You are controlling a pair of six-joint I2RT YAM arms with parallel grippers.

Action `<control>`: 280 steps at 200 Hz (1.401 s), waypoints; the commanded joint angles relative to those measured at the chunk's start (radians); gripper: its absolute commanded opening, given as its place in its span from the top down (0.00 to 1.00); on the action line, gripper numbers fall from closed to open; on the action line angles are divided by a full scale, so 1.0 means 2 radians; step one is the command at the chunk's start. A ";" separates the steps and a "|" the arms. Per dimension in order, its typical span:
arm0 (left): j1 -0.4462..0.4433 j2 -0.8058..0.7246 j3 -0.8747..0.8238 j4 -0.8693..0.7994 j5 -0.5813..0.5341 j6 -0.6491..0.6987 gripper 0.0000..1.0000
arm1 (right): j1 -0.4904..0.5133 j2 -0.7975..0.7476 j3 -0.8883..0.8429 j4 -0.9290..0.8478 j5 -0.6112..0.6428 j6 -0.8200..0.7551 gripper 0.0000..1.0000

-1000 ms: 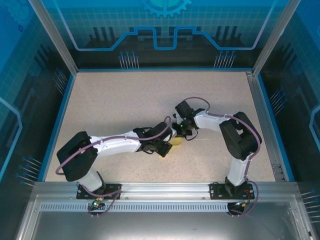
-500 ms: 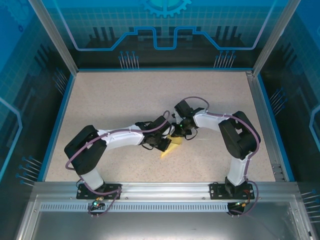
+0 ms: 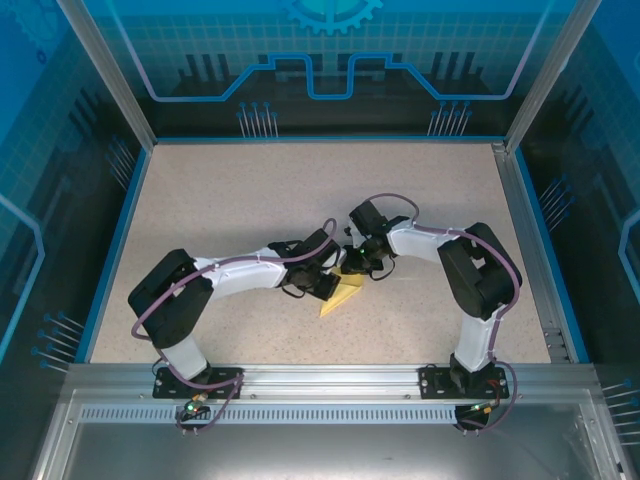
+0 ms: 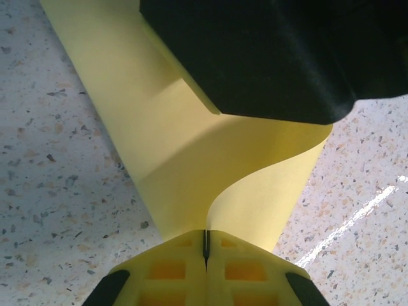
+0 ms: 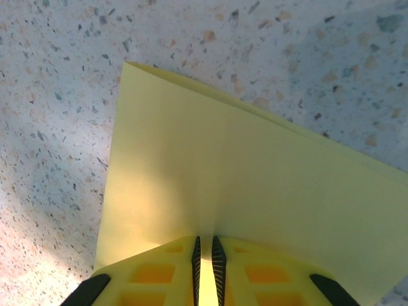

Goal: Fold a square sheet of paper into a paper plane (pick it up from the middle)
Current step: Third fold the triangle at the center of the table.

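Note:
The square sheet of paper (image 3: 341,298) is pale yellow and folded, lying at the table's middle between both grippers. My left gripper (image 3: 328,284) is shut on one edge of it; in the left wrist view the sheet (image 4: 191,153) curls up out of the closed jaws of the left gripper (image 4: 205,245), and the right gripper's black body (image 4: 268,57) hangs over its far end. My right gripper (image 3: 356,268) holds the opposite side. In the right wrist view the folded paper (image 5: 242,178) runs into the narrow slit between the right gripper's (image 5: 205,255) jaws.
The speckled tabletop (image 3: 250,200) stretches wide behind and to both sides of the arms. Blue-edged enclosure walls (image 3: 135,190) border it, and an aluminium rail (image 3: 320,380) runs along the near edge by the arm bases.
The left arm has drawn its elbow in and shifted slightly toward the back. More of the yellow paper now shows as a triangle below the grippers. The right arm has barely moved.

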 commanded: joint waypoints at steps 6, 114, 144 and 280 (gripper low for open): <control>0.005 0.010 -0.002 -0.001 0.006 -0.013 1.00 | 0.008 0.007 -0.016 -0.021 0.002 0.009 0.83; 0.008 0.027 0.007 -0.021 0.008 -0.026 1.00 | 0.008 0.018 0.000 -0.027 0.005 0.017 0.82; 0.009 0.027 0.008 -0.026 0.009 -0.036 1.00 | 0.009 0.014 0.000 -0.021 -0.001 0.023 0.81; 0.036 -0.007 0.003 -0.035 0.079 -0.038 1.00 | 0.004 -0.004 -0.018 0.003 -0.007 0.042 0.82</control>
